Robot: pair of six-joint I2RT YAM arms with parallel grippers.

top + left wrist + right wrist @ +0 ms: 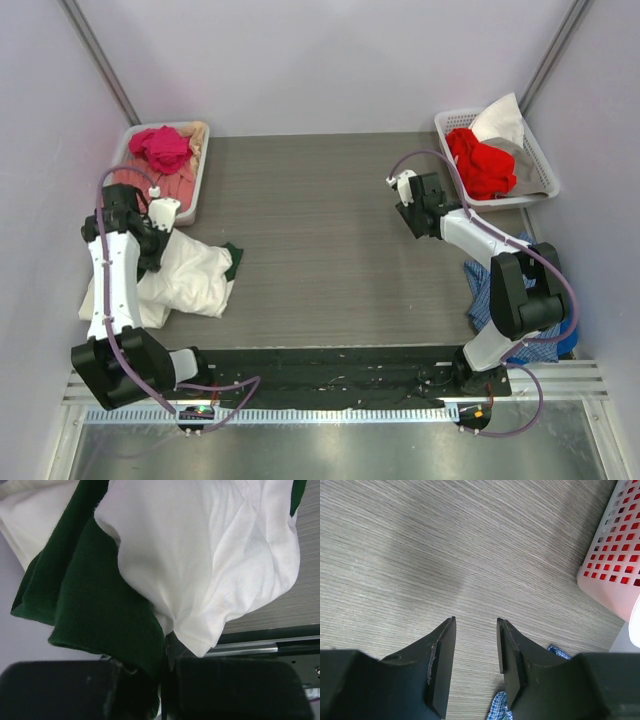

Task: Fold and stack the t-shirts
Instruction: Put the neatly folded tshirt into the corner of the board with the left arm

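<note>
A white t-shirt (190, 278) lies bunched at the table's left edge, with a corner of a dark green t-shirt (232, 262) sticking out beside it. My left gripper (160, 228) is raised above the table, holding cloth from this heap. In the left wrist view the white t-shirt (215, 555) and the dark green t-shirt (85, 595) both gather into the shut left gripper (167, 680). No print shows on the white cloth. A paler cream fold (30, 510) lies behind the green. My right gripper (398, 183) hovers open over bare table at the far right, and nothing is between the right gripper (475, 621) fingers.
A white basket (128, 140) at the back left holds pink garments. Another basket (545, 160) at the back right, the basket (615, 555) near my right gripper, holds red and white garments. A blue checked cloth (482, 300) lies by the right arm's base.
</note>
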